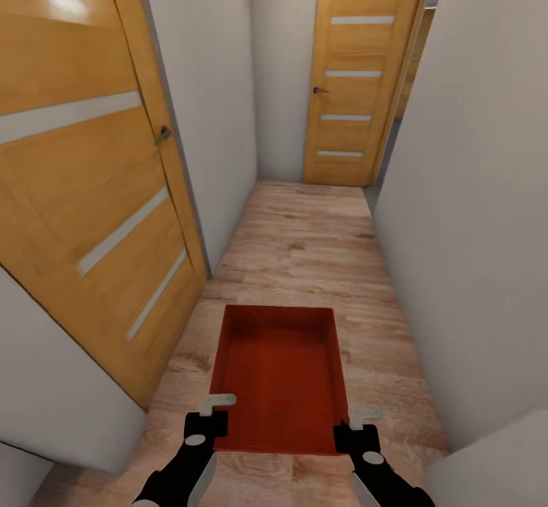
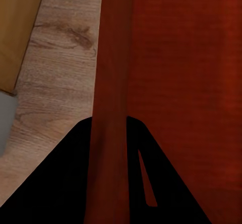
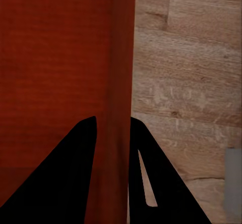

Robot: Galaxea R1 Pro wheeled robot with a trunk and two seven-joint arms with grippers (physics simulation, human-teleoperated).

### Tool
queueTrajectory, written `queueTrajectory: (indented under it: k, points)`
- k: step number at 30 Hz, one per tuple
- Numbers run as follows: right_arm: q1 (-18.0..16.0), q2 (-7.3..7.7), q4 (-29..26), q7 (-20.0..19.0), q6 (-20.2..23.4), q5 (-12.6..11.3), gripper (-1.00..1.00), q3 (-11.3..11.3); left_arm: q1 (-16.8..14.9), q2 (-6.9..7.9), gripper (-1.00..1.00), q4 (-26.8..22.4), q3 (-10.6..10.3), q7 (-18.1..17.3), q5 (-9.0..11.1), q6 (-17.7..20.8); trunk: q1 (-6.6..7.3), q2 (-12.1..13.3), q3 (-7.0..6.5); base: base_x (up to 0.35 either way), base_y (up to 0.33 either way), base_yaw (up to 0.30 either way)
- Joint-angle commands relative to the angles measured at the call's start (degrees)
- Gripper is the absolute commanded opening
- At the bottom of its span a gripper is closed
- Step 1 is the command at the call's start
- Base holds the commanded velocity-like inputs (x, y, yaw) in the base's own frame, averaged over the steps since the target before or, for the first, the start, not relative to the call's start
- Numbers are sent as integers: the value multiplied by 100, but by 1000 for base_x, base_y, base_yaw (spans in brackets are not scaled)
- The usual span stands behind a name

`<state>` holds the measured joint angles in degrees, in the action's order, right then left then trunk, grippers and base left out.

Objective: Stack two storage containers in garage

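Carry step, robot in a narrow hallway with one storage container (image 1: 280, 381) held out front, low over the wood-plank floor (image 1: 304, 248). Left gripper (image 1: 211, 409) pinches the container's left wall near the close corner; right gripper (image 1: 359, 425) pinches the right wall near its close corner. In the left wrist view the wall (image 2: 113, 82) runs straight between the two dark fingers (image 2: 60, 183), closed tight on it. The right wrist view shows the same, wall (image 3: 121, 82) clamped between the fingers (image 3: 65, 183). Both are nearly fully closed since the wall is thin.

To do it well: keep both grips at equal height so the bin stays level, and keep the arm spacing fixed so the thin walls don't flex or slip out. Drive centered in the corridor, white walls (image 1: 472, 225) close on both sides. The near door (image 1: 84, 164) on the left is shut, flush in the wall. The far door (image 1: 358, 81) at the end looks shut, with a gap to its right; likely the way through, can't confirm.

Counts: containers 1 (the second not here), grippers 2, doors 2, door handles 2. Container looks empty, ribbed bottom visible.
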<state>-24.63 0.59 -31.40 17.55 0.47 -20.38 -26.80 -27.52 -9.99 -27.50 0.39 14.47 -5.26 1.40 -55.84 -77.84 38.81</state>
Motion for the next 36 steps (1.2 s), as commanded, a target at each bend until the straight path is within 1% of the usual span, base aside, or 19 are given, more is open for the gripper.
queueTrajectory:
  k: [1,20,36]
  points:
    - [-15,187,-25,2,6,17,-100,-44,1,-1,-100,263,-107,-155,-63,19,-3,-3,4,334,0,0]
    - [-15,187,-25,2,2,17,-100,-44,1,-1,-100,263,-107,-155,-63,19,-3,-3,4,334,0,-2]
    - [-15,187,-27,2,-3,17,-100,-44,1,-1,-100,263,-102,-155,-63,19,-3,-3,4,334,0,-196]
